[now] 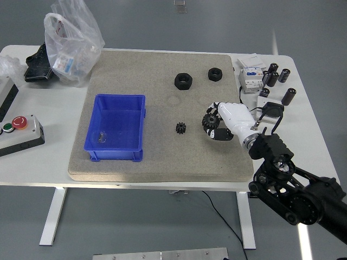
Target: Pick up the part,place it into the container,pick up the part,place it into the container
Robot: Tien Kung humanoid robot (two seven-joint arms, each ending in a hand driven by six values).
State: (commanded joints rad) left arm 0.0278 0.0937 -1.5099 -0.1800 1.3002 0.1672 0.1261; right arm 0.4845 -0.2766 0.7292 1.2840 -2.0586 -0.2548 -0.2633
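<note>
My right hand point(217, 122), white with black fingertips, reaches in from the lower right and is curled around a black gear point(210, 120) above the beige mat point(162, 157). A smaller black gear point(181, 128) lies on the mat just left of the hand. Two black hex nuts lie farther back, one point(184, 80) near the middle and one point(215, 73) to its right. The blue container point(115, 128) stands on the mat's left side with a small part point(101, 138) inside. My left arm is not in view.
A clear plastic bag point(71, 40) and a black object point(39, 64) lie at the back left. A control box with a red button point(19, 122) sits at the left edge. White modules and several black cylinders point(271, 81) stand at the back right.
</note>
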